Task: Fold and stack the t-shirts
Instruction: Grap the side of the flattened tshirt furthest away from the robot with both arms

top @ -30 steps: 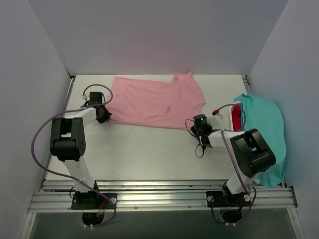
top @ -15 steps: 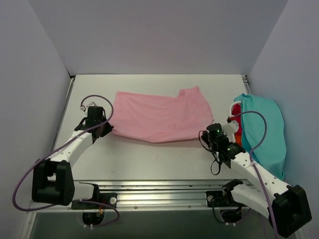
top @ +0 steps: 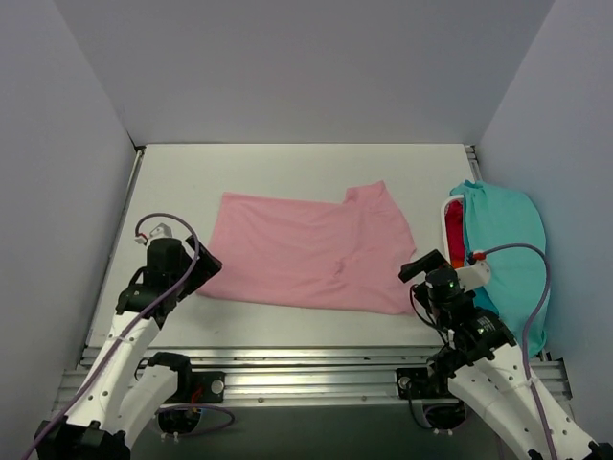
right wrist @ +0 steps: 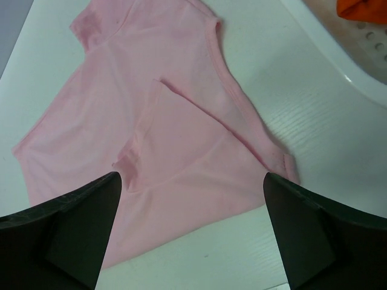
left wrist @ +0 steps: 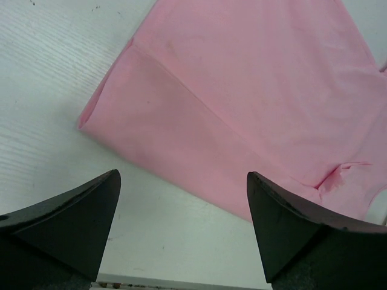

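- Left arm crouched low at the near-left edge of the bench [top: 287,177]. The left pincer [left wrist: 182,175] stood wide open and empty, pointing at the shirt's near-left corner, just short of it.
- Pink t-shirt [top: 311,254] lay flat mid-bench, a flap doubled over near its right end.
- Right arm low at near right. The right pincer [right wrist: 192,175] gaped, gripping nothing, beside the shirt's near-right corner.
- Teal t-shirt [top: 508,240] heaped at the right edge.

No readable text, labels, brands, numbers or signs in any view. The pink t-shirt [top: 306,254] and table [top: 287,172] are plain and unmarked.
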Controlling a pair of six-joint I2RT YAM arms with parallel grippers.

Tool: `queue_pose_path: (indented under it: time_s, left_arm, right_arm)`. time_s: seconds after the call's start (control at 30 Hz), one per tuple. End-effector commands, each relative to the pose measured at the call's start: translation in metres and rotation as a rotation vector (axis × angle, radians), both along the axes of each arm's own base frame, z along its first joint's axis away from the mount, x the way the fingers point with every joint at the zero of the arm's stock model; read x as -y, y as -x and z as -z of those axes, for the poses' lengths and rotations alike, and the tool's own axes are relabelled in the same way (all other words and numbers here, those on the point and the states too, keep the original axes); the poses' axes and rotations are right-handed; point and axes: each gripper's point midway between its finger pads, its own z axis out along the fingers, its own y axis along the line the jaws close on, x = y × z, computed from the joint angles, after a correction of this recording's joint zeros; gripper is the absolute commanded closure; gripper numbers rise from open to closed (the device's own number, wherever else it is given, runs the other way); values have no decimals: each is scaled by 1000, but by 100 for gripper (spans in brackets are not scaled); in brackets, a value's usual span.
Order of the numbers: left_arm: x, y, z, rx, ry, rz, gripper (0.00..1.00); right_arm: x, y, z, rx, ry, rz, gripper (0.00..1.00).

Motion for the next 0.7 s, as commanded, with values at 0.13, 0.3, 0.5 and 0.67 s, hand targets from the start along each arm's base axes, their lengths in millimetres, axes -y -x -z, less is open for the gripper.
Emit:
queue_pose_path:
  time_s: [0.13, 0.3, 0.5, 0.67]
  left_arm:
    - [9, -3, -54, 110, 40, 39, 6]
    - [7, -61, -75, 173, -29, 30, 6]
    - [19, -141, -70, 209, -46, 74, 6]
    - [27, -179, -57, 214, -28, 117, 6]
  right_arm:
    - [9, -10, -42, 83, 33, 43, 0]
    - [-22, -75, -59, 117, 107, -30, 0]
    - [-41, -193, -73, 125, 119, -69, 0]
    - [-23, -299, -62, 82, 261, -13, 0]
